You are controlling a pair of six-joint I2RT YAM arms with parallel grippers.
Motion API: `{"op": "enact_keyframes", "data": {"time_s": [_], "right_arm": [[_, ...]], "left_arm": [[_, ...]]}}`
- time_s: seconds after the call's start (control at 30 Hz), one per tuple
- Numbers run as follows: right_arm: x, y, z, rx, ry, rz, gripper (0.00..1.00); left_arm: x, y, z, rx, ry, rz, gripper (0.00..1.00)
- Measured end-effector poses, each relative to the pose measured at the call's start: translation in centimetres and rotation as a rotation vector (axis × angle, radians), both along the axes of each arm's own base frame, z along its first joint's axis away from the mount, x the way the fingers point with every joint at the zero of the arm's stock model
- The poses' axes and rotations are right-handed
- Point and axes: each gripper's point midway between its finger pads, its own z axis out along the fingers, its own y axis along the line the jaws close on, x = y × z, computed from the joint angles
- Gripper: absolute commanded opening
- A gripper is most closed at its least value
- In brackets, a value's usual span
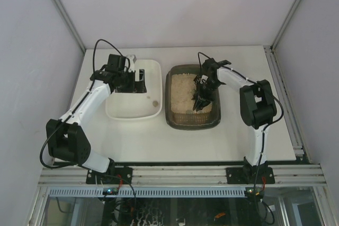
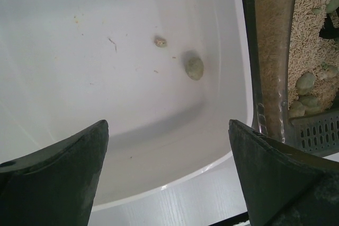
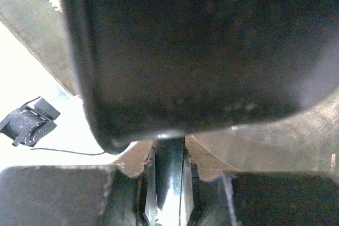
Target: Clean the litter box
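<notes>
i'm mid-scoop: my right gripper (image 1: 204, 84) is clamped tight on the scoop (image 1: 201, 101) handle, blade down in the litter box (image 1: 192, 124), which sits right of centre just beside the white tray (image 1: 127, 107), with a few lumps (image 2: 305, 84) seemingly on the blade. my left gripper (image 2: 168, 126) hangs wide open and empty over the tray, where two lumps (image 2: 194, 67) already lie. next, i judge, i lift the scoop level and carry it over both rims to tip there.

White tray (image 2: 63, 78): smooth, glossy plastic, lightly smudged. Litter box (image 2: 267, 51) rim is shiny brown-grey plastic, its litter (image 2: 312, 19) rough and grainy. Scoop (image 2: 318, 130) looks like matt slotted plastic. My left claw (image 2: 168, 130) is matt, dusty black. Desk (image 1: 159, 141): matt white.
</notes>
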Motion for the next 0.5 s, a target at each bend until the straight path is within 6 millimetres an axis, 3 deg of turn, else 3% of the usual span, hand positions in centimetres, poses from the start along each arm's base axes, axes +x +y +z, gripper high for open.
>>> {"op": "enact_keyframes", "data": {"time_s": [0.27, 0.5], "right_arm": [[-0.9, -0.5, 0.1, 0.023, -0.038, -0.007, 0.00], [-3.3, -0.8, 2.0, 0.088, -0.026, -0.019, 0.00]], "left_arm": [[-1.0, 0.2, 0.6, -0.004, 0.012, 0.013, 0.98], [-2.7, 0.5, 4.1, -0.031, -0.074, -0.002, 0.98]]}}
